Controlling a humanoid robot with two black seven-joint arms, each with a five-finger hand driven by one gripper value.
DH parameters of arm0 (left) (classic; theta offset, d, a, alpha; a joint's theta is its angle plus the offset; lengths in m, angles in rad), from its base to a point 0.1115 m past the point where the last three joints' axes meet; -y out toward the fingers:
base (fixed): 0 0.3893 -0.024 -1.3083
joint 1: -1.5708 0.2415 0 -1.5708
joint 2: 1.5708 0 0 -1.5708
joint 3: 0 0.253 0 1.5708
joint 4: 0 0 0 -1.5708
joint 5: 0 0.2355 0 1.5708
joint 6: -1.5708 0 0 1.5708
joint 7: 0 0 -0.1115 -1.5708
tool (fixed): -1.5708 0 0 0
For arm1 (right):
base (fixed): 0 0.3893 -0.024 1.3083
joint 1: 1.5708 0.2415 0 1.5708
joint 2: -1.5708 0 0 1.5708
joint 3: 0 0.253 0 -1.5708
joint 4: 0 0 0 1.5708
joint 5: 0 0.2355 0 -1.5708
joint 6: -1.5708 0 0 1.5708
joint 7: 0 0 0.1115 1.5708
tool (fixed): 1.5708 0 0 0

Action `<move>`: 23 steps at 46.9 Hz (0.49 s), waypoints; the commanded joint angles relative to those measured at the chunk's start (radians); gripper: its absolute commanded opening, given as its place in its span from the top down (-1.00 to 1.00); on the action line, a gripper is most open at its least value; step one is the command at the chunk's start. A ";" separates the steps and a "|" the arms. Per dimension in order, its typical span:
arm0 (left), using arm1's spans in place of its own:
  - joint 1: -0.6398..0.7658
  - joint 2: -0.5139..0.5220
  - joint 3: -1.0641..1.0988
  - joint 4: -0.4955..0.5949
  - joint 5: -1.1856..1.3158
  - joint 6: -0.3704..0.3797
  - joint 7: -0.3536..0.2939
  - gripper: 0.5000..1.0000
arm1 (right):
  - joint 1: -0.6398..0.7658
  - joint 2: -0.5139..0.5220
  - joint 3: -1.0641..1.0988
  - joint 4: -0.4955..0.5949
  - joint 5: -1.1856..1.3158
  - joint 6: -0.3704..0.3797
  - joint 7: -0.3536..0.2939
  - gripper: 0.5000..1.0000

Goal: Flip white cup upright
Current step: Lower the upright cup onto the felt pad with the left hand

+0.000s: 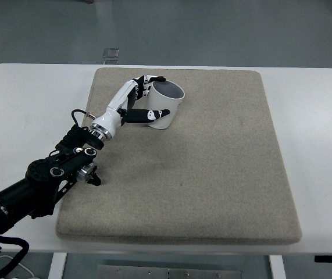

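Observation:
A white cup [167, 102] stands on the beige mat [212, 163] near its far left part, mouth facing up and tilted slightly away. My left hand [148, 96] wraps around it: the thumb [154, 114] lies across the near side and the fingers [151, 79] curl round the far left side. The left arm comes in from the lower left corner. The right arm is out of view.
The mat covers most of a white table [20, 104]. A small clear square object [111, 54] lies on the floor just beyond the table's far edge. Cables show at the bottom left corner.

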 commanded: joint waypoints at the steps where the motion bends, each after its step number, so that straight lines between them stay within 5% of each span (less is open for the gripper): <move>1: 0.000 -0.003 -0.005 -0.001 -0.005 0.007 0.000 0.31 | 0.000 0.000 0.000 0.000 0.000 0.001 0.000 -0.72; 4: 0.000 -0.005 -0.007 -0.001 -0.010 0.016 0.000 0.10 | 0.000 0.000 0.000 0.000 0.000 0.000 0.000 -0.72; 7: 0.000 -0.006 -0.007 -0.003 -0.013 0.021 0.000 -0.45 | 0.000 0.000 0.000 0.000 0.000 0.000 0.000 -0.72; 23: 0.000 -0.028 -0.010 -0.003 -0.014 0.021 0.000 -0.87 | 0.000 0.000 -0.001 0.000 0.000 0.000 0.000 -0.72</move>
